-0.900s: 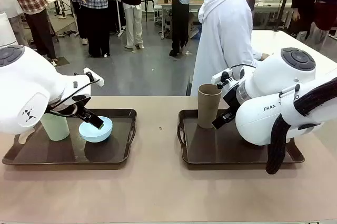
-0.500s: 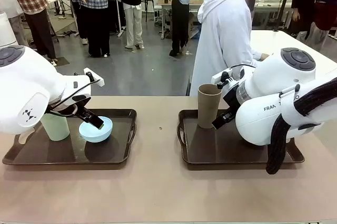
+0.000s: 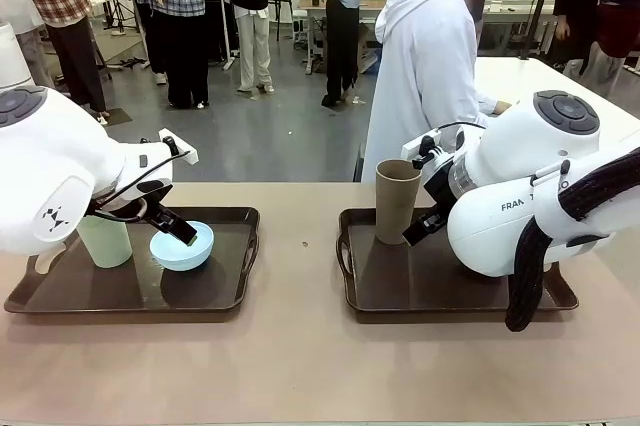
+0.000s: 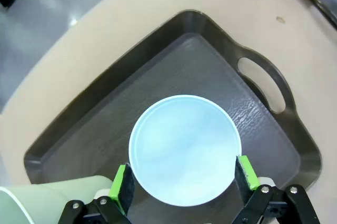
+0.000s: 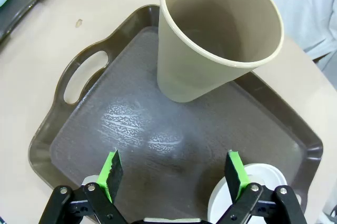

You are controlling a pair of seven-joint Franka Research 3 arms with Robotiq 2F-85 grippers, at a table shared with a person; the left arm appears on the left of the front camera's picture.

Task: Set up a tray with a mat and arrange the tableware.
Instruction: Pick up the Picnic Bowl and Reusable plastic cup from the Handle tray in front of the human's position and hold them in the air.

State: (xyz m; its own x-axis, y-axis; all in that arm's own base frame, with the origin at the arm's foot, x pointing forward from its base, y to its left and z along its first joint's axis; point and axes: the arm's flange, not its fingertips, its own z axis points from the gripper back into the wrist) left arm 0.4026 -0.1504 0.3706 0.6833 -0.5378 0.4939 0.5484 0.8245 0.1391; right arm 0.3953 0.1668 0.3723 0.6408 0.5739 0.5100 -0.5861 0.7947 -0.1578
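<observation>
Two dark trays lie on the table, the left tray [image 3: 225, 291] and the right tray [image 3: 380, 296]. On the left tray stand a pale green cup [image 3: 105, 242] and a light blue bowl [image 3: 183, 247]. My left gripper [image 4: 184, 182] is open and low over the bowl [image 4: 184, 148], one green pad on each side of its rim. On the right tray [image 5: 79, 134] stand a brown cup [image 5: 218, 40] and a white bowl [image 5: 258, 195]. My right gripper [image 5: 172, 174] is open over bare tray floor, short of the cup. I cannot tell a mat apart from the trays' dark textured floors.
A person in a white hooded top [image 3: 425, 66] stands at the far edge behind the right tray. Bare tan table [image 3: 300, 366] runs between the trays and along the near side. A small speck [image 3: 304, 244] lies between the trays.
</observation>
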